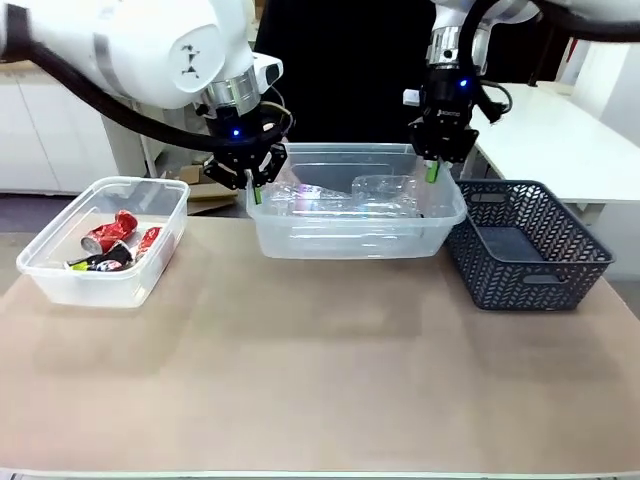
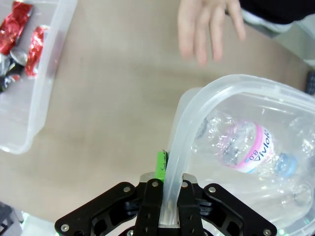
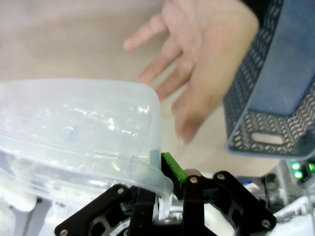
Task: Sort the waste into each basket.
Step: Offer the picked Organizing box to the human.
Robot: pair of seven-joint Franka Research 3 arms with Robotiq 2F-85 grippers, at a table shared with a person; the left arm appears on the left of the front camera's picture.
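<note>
Left gripper (image 2: 166,209): pressed together on the rim of the bottle basket (image 1: 350,232), pinching its clear wall at the corner nearest the can basket; in the front view (image 1: 255,185) it stood at that tub's left end.
Right gripper (image 3: 168,206): clamped the same tub's rim at the opposite end, one green pad outside the wall; in the front view (image 1: 432,170) it came down over the right corner.
Bottle basket: one, held between the two grippers at the middle of the table's far side; whether it rested on the table or was lifted off it could not be told.
Bottles: clear, crumpled, lying inside the held tub; a sure count was not possible. One with a pink-banded label (image 2: 243,147) showed plainly in the left wrist view.
Can basket (image 1: 60,270): one, on the table at the left, well apart from the held tub.
Cans: two red ones (image 1: 110,232) and one black one (image 1: 105,262), lying together inside it.
Dark lattice basket (image 1: 530,250): one, just beside the held tub's right end.
Person's hands: two, open, fingers spread, over the table beyond the tub, one seen in the left wrist view (image 2: 209,24) and the other in the right wrist view (image 3: 197,64), where it lay between tub and lattice basket.
Table (image 1: 320,380): tan, bare at the near side.
</note>
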